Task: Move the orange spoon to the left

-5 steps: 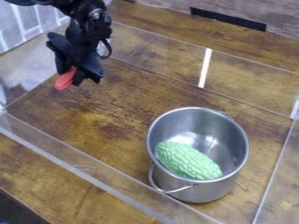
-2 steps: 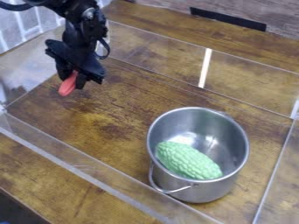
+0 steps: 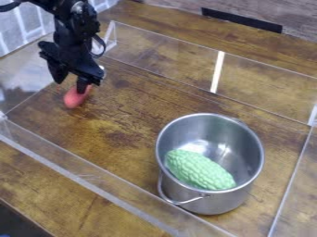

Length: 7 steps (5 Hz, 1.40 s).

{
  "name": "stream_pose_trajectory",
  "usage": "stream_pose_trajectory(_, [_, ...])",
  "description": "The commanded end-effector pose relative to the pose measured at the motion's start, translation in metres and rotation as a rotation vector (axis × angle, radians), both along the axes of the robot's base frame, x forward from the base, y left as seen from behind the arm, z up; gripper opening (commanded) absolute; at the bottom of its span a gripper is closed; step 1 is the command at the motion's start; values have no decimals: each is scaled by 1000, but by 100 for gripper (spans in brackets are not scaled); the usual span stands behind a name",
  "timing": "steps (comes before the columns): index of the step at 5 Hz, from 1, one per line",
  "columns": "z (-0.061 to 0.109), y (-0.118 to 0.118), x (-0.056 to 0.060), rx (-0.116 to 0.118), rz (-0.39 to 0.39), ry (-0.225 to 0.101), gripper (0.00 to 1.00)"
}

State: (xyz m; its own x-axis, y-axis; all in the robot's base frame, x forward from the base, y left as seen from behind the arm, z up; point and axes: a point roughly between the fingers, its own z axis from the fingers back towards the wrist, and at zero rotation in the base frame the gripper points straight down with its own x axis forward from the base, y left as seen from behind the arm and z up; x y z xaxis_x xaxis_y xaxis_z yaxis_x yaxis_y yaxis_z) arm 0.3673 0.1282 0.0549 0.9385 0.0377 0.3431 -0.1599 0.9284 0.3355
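Note:
The orange spoon [image 3: 78, 95] shows only as a red-orange tip touching the wooden table [image 3: 136, 111] at the far left. The rest of it, including its metal bowl, is hidden behind my gripper. My black gripper [image 3: 74, 80] stands right over it, pointing steeply down. Its fingers look spread apart on either side of the handle rather than pinching it.
A steel pot [image 3: 254, 139] stands at the lower right with a bumpy green vegetable [image 3: 201, 169] inside. Clear plastic walls [image 3: 74, 171] fence the work area at the front and left. A white strip [image 3: 218, 72] stands upright at the back.
The gripper moved left and down with the spoon, whose orange end now rests on the table. The fingers look wider apart than before.

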Motion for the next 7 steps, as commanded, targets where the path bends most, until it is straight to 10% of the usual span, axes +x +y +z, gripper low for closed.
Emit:
stream_pose_trajectory(1, [45,13,4,6,24,-103,100])
stream_pose_trajectory(7, [83,37,11,-91,-7,-94,100])
